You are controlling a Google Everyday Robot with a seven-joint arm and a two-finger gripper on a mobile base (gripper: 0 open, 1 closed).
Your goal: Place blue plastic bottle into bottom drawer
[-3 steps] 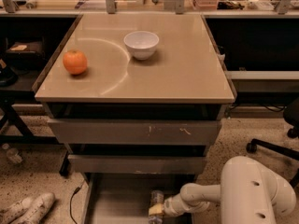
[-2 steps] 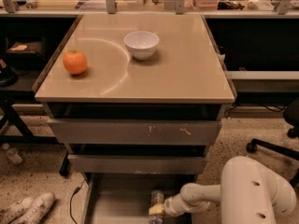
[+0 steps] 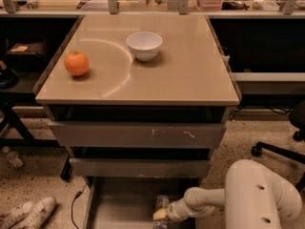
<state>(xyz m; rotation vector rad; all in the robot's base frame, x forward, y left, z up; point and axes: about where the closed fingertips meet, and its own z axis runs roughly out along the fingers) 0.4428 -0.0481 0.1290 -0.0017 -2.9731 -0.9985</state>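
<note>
The bottom drawer [image 3: 119,204] is pulled open under the two scuffed grey drawers, and its flat grey floor shows. My gripper [image 3: 159,215] reaches in from the right on the white arm [image 3: 209,200] and hangs low over the drawer's right part, near the frame's bottom edge. The blue plastic bottle [image 3: 162,202] shows only as a dim, pale shape right at the gripper's tip, inside the drawer. I cannot tell whether it rests on the floor or is held.
On the beige table top [image 3: 190,75] sit an orange [image 3: 76,63] and a white bowl [image 3: 144,45]. White shoes [image 3: 28,211] and a tiny bottle [image 3: 11,157] lie on the floor at the left. A chair base [image 3: 279,147] stands at the right.
</note>
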